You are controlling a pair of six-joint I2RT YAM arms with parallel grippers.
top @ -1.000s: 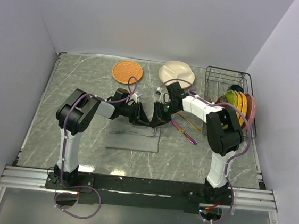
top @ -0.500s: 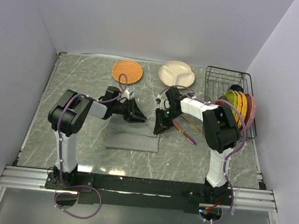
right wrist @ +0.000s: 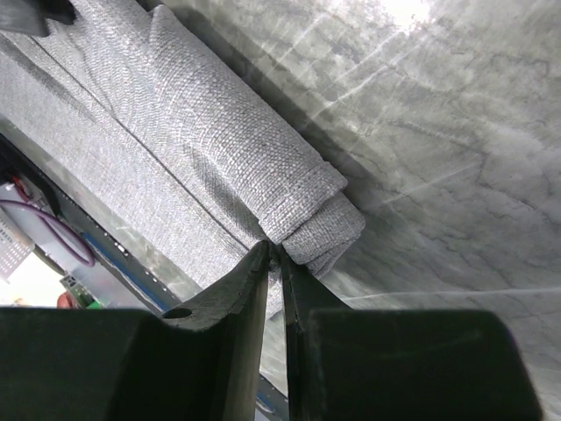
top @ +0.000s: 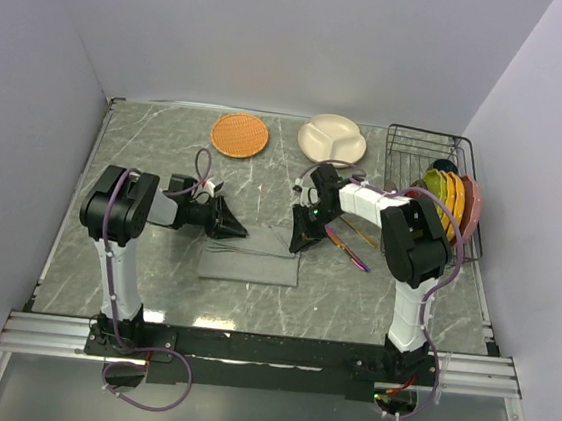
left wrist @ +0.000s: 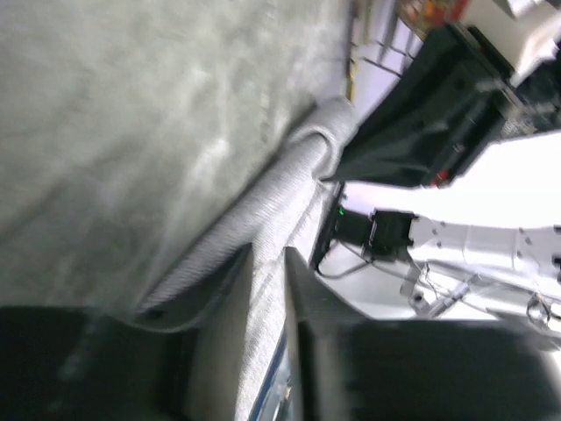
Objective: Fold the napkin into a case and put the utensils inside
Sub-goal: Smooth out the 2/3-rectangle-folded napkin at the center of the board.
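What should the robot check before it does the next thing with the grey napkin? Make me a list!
1. Napkin folded into a long flat strip: ok.
2. Right gripper pinching the napkin's folded end corner: ok, jaws nearly together on the cloth.
3. Left gripper holding the other end: cannot tell, that view is blurred.
4. Spoon and knife easy to find: ok, both lie on the table just right of the napkin.
5. Spoon and knife tucked inside the napkin: not ok, both are outside it.
6. Orange mat out of the way: ok, it lies apart at the back.
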